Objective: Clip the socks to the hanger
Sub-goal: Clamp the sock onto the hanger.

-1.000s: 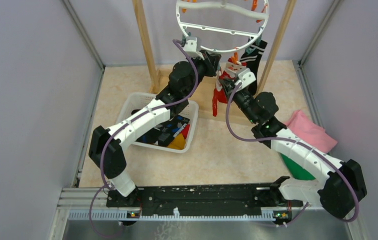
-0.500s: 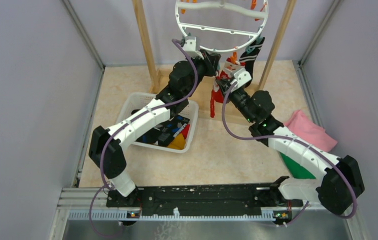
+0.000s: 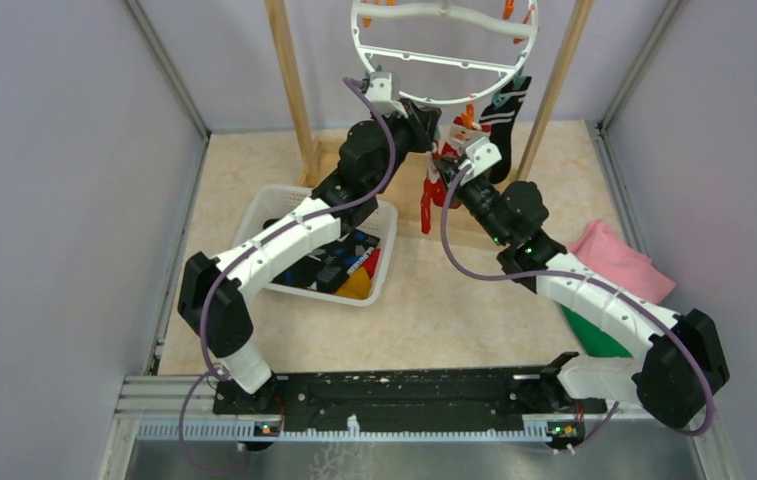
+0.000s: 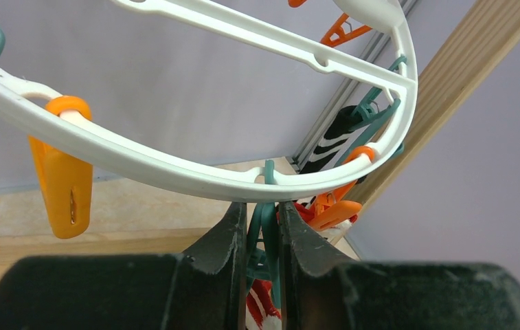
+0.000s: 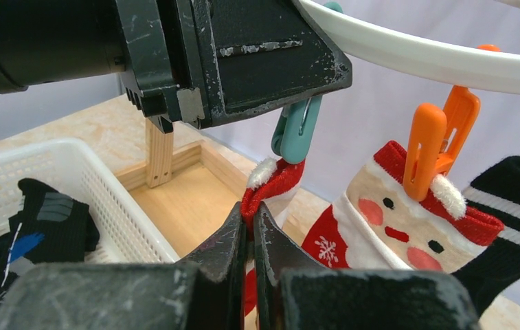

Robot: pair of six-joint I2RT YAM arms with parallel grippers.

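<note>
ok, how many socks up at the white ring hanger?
3: red white-cuffed sock in the right hand below a teal peg; Santa-face sock on an orange peg; black white-striped sock rightmost. Others may be hidden.

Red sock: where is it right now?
Right wrist view, centre: the red sock, in the right gripper, sits just below the teal peg pinched by the left gripper, left of the Santa sock on an orange peg.
</note>
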